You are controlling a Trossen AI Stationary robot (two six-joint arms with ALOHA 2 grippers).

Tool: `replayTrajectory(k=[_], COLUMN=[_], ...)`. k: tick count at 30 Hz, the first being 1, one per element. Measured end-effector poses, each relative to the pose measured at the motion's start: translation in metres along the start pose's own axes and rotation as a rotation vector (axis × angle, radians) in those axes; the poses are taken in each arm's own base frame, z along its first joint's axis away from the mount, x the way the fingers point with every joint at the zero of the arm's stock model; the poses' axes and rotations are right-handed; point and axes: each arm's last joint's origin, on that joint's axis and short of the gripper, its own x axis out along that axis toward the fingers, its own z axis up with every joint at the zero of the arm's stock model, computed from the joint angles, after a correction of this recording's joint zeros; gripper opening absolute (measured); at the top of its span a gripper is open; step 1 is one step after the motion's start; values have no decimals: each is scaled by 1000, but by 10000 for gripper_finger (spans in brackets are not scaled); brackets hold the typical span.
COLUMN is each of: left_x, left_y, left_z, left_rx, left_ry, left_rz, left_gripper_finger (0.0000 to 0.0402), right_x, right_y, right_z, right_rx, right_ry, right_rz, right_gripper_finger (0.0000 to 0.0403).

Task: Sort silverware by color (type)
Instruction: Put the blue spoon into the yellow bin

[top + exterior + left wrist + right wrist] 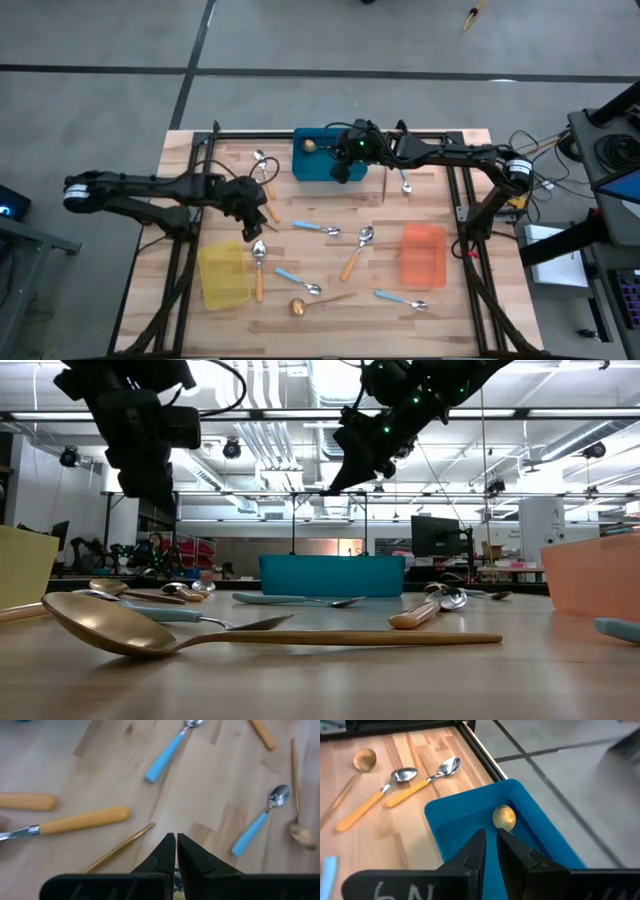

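Over the blue bin (318,158) at the far edge, the right gripper (491,842) is hovering nearly closed, holding nothing above a gold spoon (503,816) in the bin, and should be moving away next.

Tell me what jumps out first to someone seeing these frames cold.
Spoons lie scattered across the wooden table, with blue and orange handles and a few all gold, like the gold spoon near the front edge. Three bright bins stand out: the yellow bin at front left, the orange bin at front right, and the blue bin at the back. The right hand hovers over the blue bin, where a gold spoon bowl shows.
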Motion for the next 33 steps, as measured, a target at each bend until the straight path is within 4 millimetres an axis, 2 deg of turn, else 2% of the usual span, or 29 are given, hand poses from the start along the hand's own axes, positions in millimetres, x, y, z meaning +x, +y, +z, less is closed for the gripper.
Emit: replayTrajectory(k=[7, 11, 15, 19, 28, 33], left_x=[1, 0, 0, 1, 14, 28], left_y=[-19, -31, -43, -53, -61, -66], left_z=[-1, 1, 1, 1, 8, 13], left_rx=[50, 80, 119, 151, 167, 206], left_ry=[-40, -99, -161, -197, -240, -261], left_rz=[-69, -107, -124, -154, -165, -169], left_gripper_finger=[0, 0, 0, 0, 0, 0], right_x=[0, 0, -2, -9, -39, -52], right_y=[0, 2, 15, 34, 74, 87], right_z=[-2, -4, -5, -4, -4, -2], right_rx=[389, 439, 426, 380, 96, -14], right_ry=[28, 58, 96, 104, 109, 71], right_rz=[4, 52, 195, 245, 348, 396], right_gripper_finger=[38, 38, 38, 38, 38, 38])
